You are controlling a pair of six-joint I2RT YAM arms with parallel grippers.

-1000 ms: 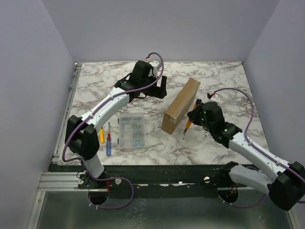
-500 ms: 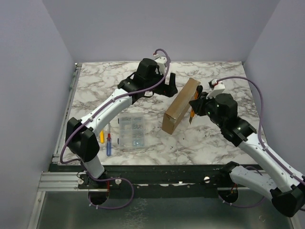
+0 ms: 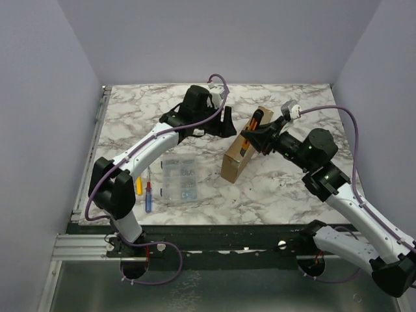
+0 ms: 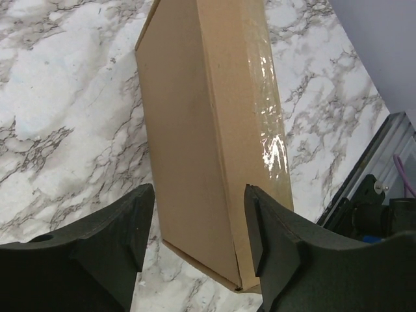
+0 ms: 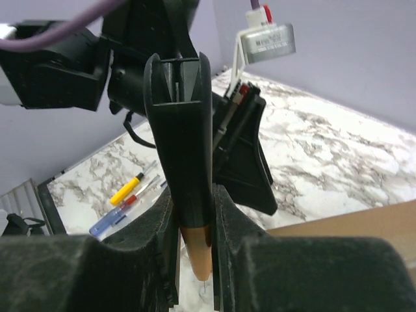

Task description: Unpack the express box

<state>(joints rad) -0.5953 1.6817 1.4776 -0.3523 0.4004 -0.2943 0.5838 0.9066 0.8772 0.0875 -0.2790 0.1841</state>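
Top external view gives me one express box [image 3: 235, 159] lying right of centre, its long axis running 7 to 1 o'clock. My right gripper [image 3: 258, 138] sits at its 2 o'clock, clamped on an orange-and-black cutter [image 3: 249, 133] over the far end. My left gripper [image 3: 227, 122] hovers at 11 o'clock, jaws apart, gripping nothing. Marbled table [image 3: 299, 104], lilac walls [image 3: 39, 97]. At 9 o'clock I count one clear case [image 3: 180, 178] and two screwdrivers [image 3: 138, 184].

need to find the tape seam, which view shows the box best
The left wrist view: the box fills much of the frame, its broad face and the glossy tape along one long side plain to see. The top view shows it small, partly covered by the cutter. The right wrist view catches only a brown corner.
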